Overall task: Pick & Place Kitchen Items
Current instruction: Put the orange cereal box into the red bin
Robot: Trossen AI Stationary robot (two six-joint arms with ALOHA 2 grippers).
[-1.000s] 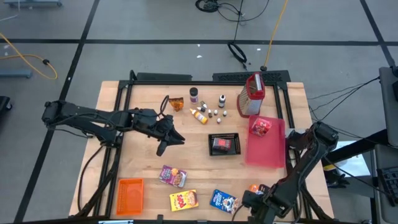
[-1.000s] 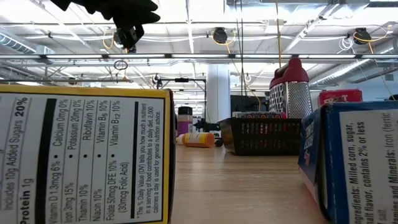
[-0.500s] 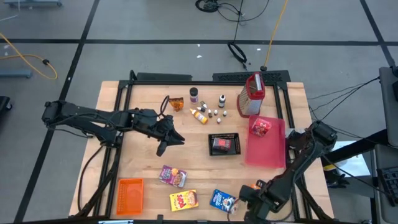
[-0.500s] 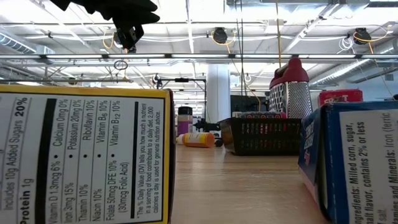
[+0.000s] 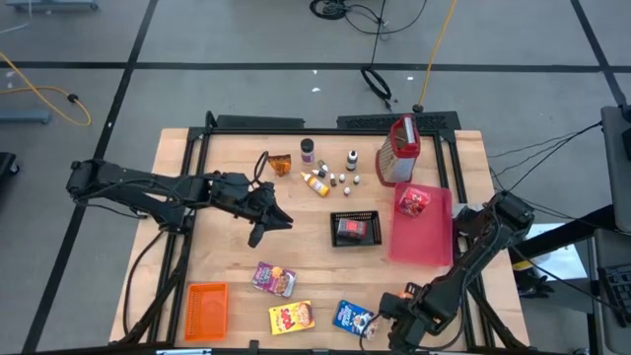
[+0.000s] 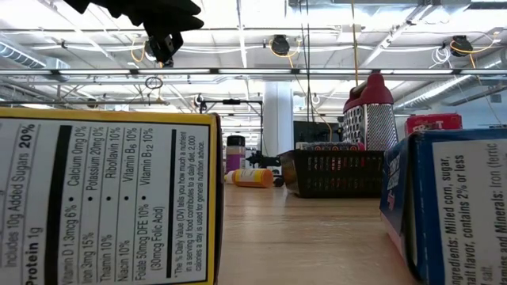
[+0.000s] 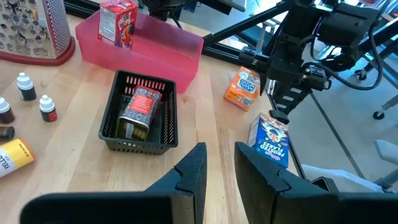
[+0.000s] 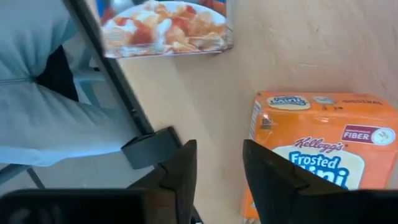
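A blue cereal box [image 7: 272,138] stands near the table's front edge, with an orange cereal box [image 8: 317,143] lying flat to its right. My right gripper [image 8: 217,149] hangs open over the bare table between them, pointing steeply down, with nothing between its fingers. Whether one finger touches the orange box, I cannot tell. In the left wrist view my right gripper [image 7: 281,111] shows just above the blue box's top. My left gripper [image 7: 217,168] waits open and empty above the table's middle left [image 5: 268,222]. A purple box [image 5: 273,279] and a yellow box [image 5: 291,317] lie further left.
A black mesh basket [image 5: 355,228] with a red can stands mid-table beside a red tray [image 5: 424,242] that holds a red box [image 5: 414,201]. A grater [image 5: 398,150], small bottles [image 5: 330,176] and a packet [image 5: 280,164] stand at the back. An orange crate [image 5: 206,308] sits front left.
My right gripper has sunk a little and gone slightly toward the table's back. The boxes have kept their places.
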